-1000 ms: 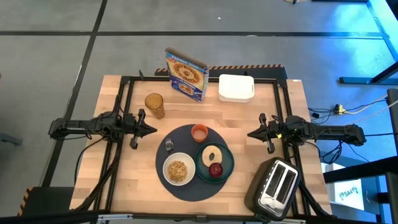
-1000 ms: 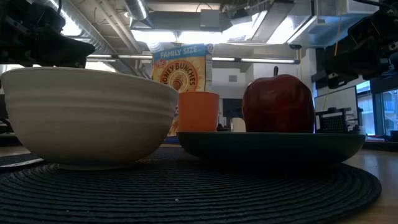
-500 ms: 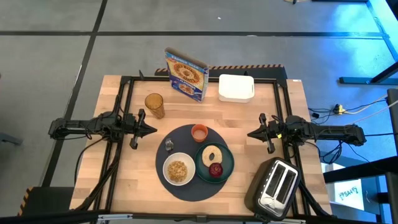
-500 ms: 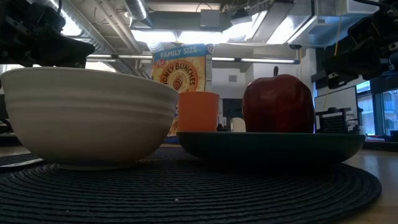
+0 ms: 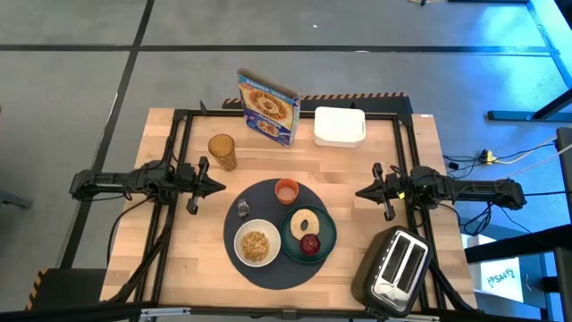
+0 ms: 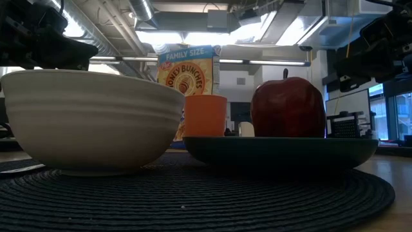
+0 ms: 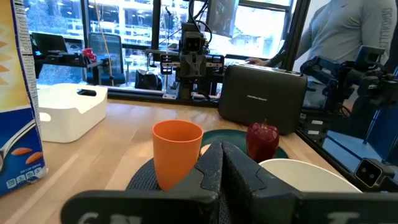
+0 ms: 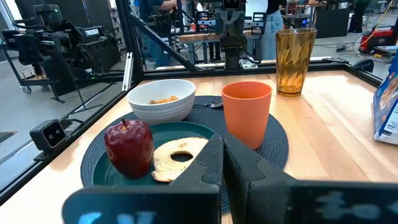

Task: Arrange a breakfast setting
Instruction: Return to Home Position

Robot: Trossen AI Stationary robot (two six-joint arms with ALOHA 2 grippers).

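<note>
— Looking down on the table (image 5: pixel 183 259), where is the setting?
— On the mat (image 5: pixel 273 268), mid-table toward the near edge. The bowl (image 5: pixel 256 242) of cereal (image 5: pixel 256 243) sits at the mat's near left. The plate (image 5: pixel 326 231) at its right carries a bagel (image 5: pixel 306 221) and an apple (image 5: pixel 310 242). The cup (image 5: pixel 286 190) stands at the mat's far edge.
— And the claws?
— The left gripper (image 5: pixel 221 186) reaches in from the left edge, the right gripper (image 5: pixel 359 191) from the right edge. Both are near the mat but apart from it, fingers pressed together, holding nothing.
</note>
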